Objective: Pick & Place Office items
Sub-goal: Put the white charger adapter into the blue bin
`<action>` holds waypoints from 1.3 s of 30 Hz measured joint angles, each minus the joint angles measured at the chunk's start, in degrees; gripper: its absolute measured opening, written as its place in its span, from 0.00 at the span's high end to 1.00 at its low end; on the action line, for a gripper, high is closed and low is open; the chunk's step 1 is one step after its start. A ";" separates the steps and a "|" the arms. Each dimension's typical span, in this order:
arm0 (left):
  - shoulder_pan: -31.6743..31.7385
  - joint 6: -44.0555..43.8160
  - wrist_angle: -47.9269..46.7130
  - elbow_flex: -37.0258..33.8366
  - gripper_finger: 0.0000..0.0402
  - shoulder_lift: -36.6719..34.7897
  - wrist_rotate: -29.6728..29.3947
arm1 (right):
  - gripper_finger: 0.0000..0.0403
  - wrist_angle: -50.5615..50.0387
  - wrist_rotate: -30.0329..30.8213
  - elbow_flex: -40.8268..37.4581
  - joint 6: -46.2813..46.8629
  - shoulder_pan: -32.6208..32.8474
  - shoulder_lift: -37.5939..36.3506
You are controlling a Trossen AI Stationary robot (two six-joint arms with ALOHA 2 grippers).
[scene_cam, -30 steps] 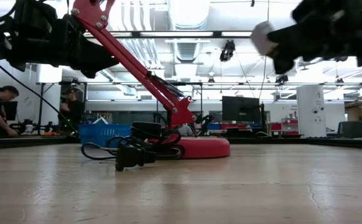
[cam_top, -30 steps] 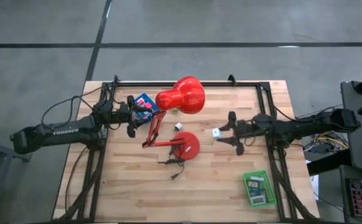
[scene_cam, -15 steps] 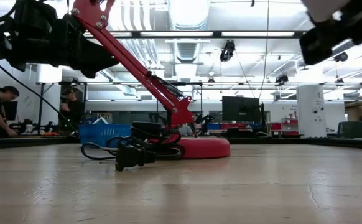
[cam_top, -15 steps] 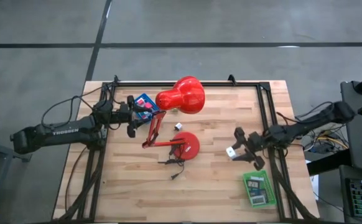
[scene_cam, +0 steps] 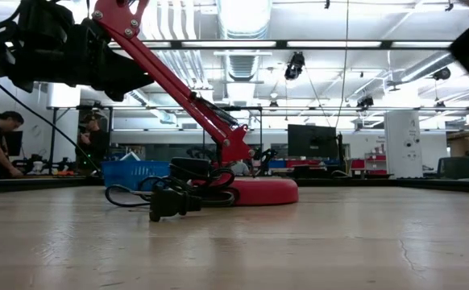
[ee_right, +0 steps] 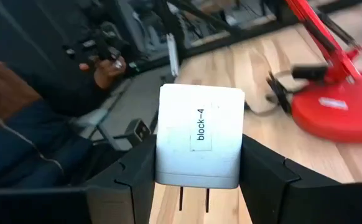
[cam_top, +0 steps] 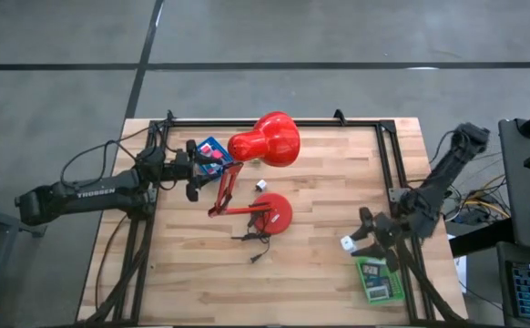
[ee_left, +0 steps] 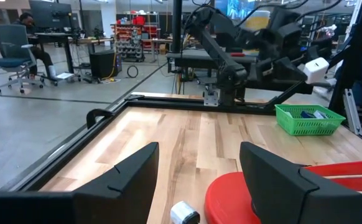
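My right gripper (cam_top: 352,243) is shut on a white block (ee_right: 199,137) labelled "block-4". It hangs over the table's near right part, just beyond the far left corner of the green tray (cam_top: 377,278). My left gripper (cam_top: 192,171) stands open and holds nothing. It is at the far left, beside the blue tray (cam_top: 212,155). A small white item (cam_top: 259,185) lies on the table between the red lamp's head (cam_top: 265,138) and its base (cam_top: 272,212). This item shows again just ahead of my left gripper (ee_left: 199,168) as a small white item (ee_left: 184,213). My right gripper pinches the white block's two opposite side faces (ee_right: 163,155) between its two fingers (ee_right: 265,168). The labelled face looks back at the wrist. The fingers come about level from the table's right side. The block (cam_top: 346,243) is lifted clear of the table.
The red lamp's arm, base and black cord with its plug (scene_cam: 170,201) fill the table's middle. The green tray (ee_left: 308,118) holds several flat pieces. A black frame rail (cam_top: 392,164) runs along the table's edges. A person's hand (ee_right: 106,65) and sleeve show beyond the table.
My right gripper has swung from the table's right middle toward the near edge, rolling as it went, and now stands by the green tray's far left corner. The white block has stayed in its fingers, clear of the table.
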 joint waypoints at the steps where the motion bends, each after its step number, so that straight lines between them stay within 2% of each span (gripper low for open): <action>1: 0.00 0.00 0.02 0.00 0.43 0.00 0.00 | 0.57 -3.85 2.86 1.87 2.73 2.35 0.30; 4: -0.02 0.00 0.00 0.00 0.43 0.00 0.00 | 0.57 -17.08 10.20 8.30 12.38 9.25 2.61; 7: -0.02 0.00 0.00 0.00 0.43 0.00 0.00 | 0.57 -29.54 13.68 14.45 23.64 13.79 6.89; 10: -0.02 0.00 0.00 0.00 0.43 0.00 0.00 | 0.57 -41.02 13.61 19.98 35.81 16.01 12.58; 14: -0.02 0.00 0.00 0.00 0.43 0.00 0.00 | 0.57 -50.69 8.38 25.07 47.87 16.57 20.91; 19: -0.13 0.00 0.01 0.00 0.43 0.00 0.02 | 0.57 -52.54 1.04 28.06 56.08 16.57 28.85; 24: -0.15 0.00 0.01 0.00 0.43 0.00 0.02 | 0.57 -52.82 -5.06 29.71 61.42 16.57 33.79; 32: -0.17 -0.02 0.04 0.00 0.43 0.00 0.02 | 0.57 -52.94 -12.83 30.30 66.24 16.50 36.87; 39: -0.17 0.00 0.02 0.00 0.43 0.00 0.02 | 0.57 -53.72 -17.00 30.24 68.21 16.41 38.17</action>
